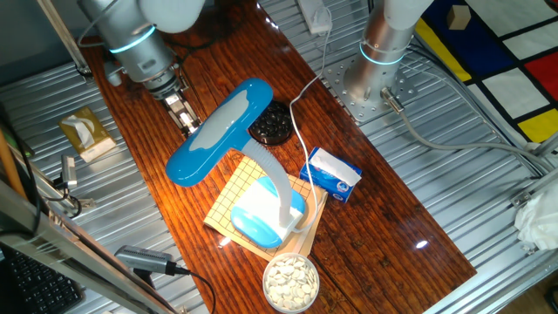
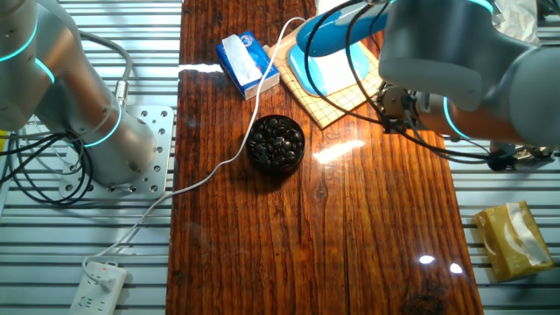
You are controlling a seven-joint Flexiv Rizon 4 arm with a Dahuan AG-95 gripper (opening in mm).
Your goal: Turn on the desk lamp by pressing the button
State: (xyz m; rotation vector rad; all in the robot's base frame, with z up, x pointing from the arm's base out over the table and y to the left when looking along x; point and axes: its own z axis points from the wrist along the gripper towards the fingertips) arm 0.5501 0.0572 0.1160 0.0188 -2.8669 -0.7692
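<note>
One gripper (image 1: 185, 116) hovers beside the desk lamp (image 1: 222, 131), jaw state unclear, seemingly approaching; next it must reach the base (image 1: 261, 214) button.

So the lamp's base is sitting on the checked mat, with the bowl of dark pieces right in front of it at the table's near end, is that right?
Not quite: one fixed view shows the bowl of pale pieces there, by the desk lamp base on the checked mat. The bowl of dark pieces sits beyond, beside the lamp.
</note>
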